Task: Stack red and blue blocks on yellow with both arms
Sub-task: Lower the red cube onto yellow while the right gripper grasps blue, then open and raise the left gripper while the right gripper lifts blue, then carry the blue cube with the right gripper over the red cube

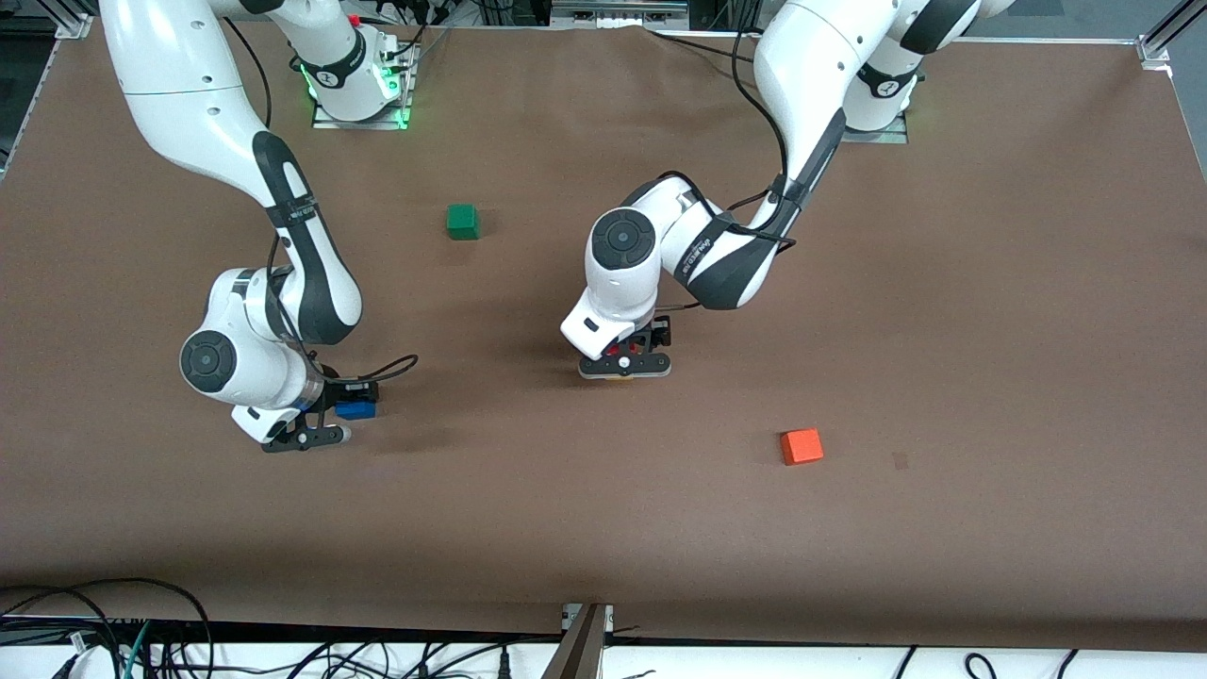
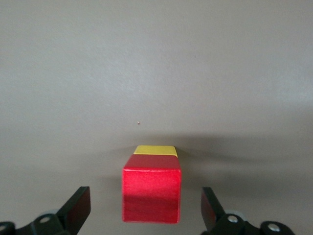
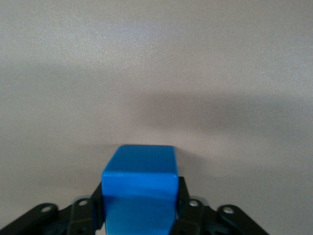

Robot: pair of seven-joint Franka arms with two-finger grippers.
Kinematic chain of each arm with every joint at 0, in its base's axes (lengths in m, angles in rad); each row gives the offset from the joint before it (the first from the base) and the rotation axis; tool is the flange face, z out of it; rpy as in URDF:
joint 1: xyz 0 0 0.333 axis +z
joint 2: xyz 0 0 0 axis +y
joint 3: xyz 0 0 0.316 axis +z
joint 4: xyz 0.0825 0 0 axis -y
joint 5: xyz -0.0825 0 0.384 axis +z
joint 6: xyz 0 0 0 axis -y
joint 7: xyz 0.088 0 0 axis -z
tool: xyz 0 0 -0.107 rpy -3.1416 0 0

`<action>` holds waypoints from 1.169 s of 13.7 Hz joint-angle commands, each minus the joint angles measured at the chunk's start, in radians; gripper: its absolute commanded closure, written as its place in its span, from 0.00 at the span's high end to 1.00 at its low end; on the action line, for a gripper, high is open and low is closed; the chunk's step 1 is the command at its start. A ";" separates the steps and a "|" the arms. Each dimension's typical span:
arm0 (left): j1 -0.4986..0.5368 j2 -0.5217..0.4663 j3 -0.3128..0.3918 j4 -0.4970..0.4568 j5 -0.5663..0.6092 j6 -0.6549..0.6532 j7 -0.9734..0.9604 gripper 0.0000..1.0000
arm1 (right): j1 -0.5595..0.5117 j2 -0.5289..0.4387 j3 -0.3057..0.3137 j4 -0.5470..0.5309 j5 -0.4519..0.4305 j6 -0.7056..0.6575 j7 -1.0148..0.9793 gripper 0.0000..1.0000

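Note:
The deep red cube (image 2: 151, 193) sits squarely on the yellow cube (image 2: 155, 150), of which only a strip shows. My left gripper (image 2: 145, 199) is open around the red cube, and its fingers (image 2: 78, 208) stand clear of both sides. In the front view the left gripper (image 1: 625, 366) is low over mid-table and hides the stack. My right gripper (image 1: 347, 411) is closing on the blue cube (image 1: 358, 409), low over the table toward the right arm's end. The right wrist view shows the blue cube (image 3: 139, 178) between the right gripper's (image 3: 140, 208) fingers.
A green cube (image 1: 462, 222) lies on the brown table (image 1: 943, 311), farther from the front camera than both grippers. An orange-red cube (image 1: 801, 446) lies nearer the front camera, toward the left arm's end. Cables run along the table's front edge.

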 commanded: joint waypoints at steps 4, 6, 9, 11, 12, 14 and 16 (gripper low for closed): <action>0.144 -0.052 -0.006 0.179 0.015 -0.279 0.140 1.00 | 0.010 -0.038 0.000 0.051 0.024 -0.077 -0.019 0.20; 0.245 -0.133 -0.007 0.178 0.013 -0.292 0.220 1.00 | 0.017 -0.048 0.003 0.139 0.024 -0.193 -0.011 0.20; 0.386 -0.218 -0.007 0.175 0.015 -0.296 0.330 1.00 | 0.075 -0.040 0.003 0.331 0.021 -0.402 0.105 0.20; 0.486 -0.267 -0.009 0.172 0.012 -0.341 0.427 1.00 | 0.153 -0.039 0.003 0.393 0.021 -0.438 0.215 0.21; 0.525 -0.293 -0.007 0.172 -0.011 -0.373 0.509 1.00 | 0.205 -0.037 0.003 0.414 0.021 -0.436 0.273 0.21; 0.598 -0.339 -0.001 0.169 -0.022 -0.469 0.647 1.00 | 0.306 -0.002 0.000 0.469 0.018 -0.420 0.443 0.21; 0.661 -0.449 -0.006 0.062 -0.023 -0.506 0.712 1.00 | 0.383 0.072 0.000 0.575 -0.002 -0.420 0.597 0.21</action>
